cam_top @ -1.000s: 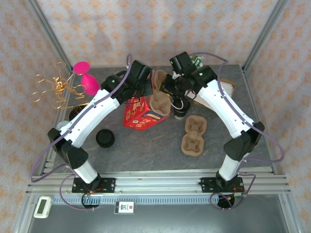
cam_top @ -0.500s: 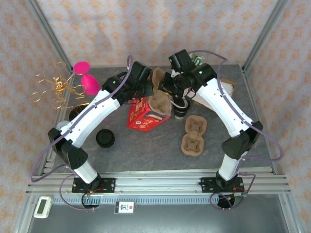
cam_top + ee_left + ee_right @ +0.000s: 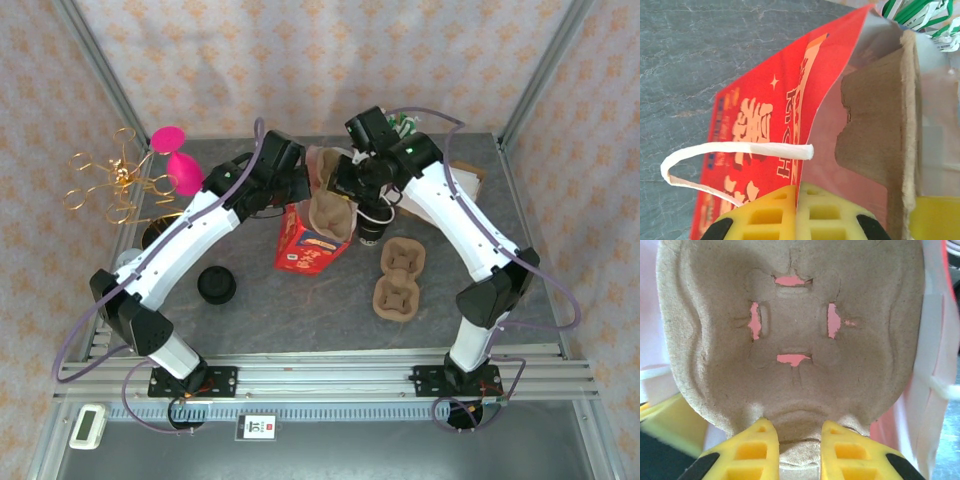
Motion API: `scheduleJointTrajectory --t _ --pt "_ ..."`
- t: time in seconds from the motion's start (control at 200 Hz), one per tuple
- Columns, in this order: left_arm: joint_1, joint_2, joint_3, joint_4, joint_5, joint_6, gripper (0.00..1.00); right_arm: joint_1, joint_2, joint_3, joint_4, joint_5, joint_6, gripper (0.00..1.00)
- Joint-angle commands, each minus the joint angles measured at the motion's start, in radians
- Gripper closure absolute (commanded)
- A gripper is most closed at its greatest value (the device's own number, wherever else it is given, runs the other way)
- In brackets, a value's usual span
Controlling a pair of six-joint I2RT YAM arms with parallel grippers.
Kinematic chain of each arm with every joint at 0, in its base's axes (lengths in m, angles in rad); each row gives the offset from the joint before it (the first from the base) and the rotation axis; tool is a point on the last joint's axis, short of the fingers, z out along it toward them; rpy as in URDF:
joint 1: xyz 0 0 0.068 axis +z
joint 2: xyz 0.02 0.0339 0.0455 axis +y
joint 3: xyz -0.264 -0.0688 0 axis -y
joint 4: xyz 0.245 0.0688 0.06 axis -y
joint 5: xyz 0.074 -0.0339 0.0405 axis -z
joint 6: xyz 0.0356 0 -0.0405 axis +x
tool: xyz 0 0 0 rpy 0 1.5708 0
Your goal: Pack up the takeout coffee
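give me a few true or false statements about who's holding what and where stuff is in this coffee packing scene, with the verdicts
1. The left end effector is shut on the edge of the red bag. True.
2. The right end effector holds a coffee cup. False: it grips a brown cup carrier at the bag's mouth.
3. A second carrier lies flat on the table, right of the bag. True.
4. The black lid sits inside the bag. False: it lies on the table to the bag's left, apart from it.

The red paper bag [image 3: 755, 125] bears pale printed characters, too unclear to read.
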Motion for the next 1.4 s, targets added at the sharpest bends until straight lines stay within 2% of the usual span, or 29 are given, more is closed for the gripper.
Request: scheduleJointTrajectory --t 0.0,0.15,0.31,0.445,0.646,1.016,1.296,1.396 --pt "0.009 -0.029 -0.005 0.036 0.014 -0.012 0.98 -0.007 -0.027 -0.009 -0.028 0.062 -0.023 0.82" --pt "0.01 -0.033 -0.022 0.076 0.056 -0.036 0.98 0.002 -0.023 -0.032 -0.021 0.103 -0.02 0.82" --pt "0.007 -0.052 -0.057 0.12 0.082 -0.054 0.98 0.017 0.001 -0.04 0.003 0.075 -0.01 0.83" --pt "0.008 -0.056 -0.08 0.115 0.061 -0.053 0.97 0.023 0.012 -0.044 0.036 0.032 -0.003 0.83" --pt "0.009 -0.049 -0.082 0.12 0.066 -0.05 0.97 0.025 0.009 -0.045 0.011 0.062 -0.023 0.82" --pt "0.014 -0.05 -0.091 0.107 0.063 -0.037 0.98 -0.004 -0.052 -0.105 -0.004 0.023 -0.046 0.65" --pt "0.015 -0.043 -0.088 0.116 0.08 -0.035 0.98 -0.025 -0.083 -0.194 0.078 -0.105 -0.038 0.6" --pt "0.015 -0.041 -0.083 0.118 0.086 -0.036 0.98 -0.027 -0.08 -0.201 0.063 -0.096 -0.043 0.56"
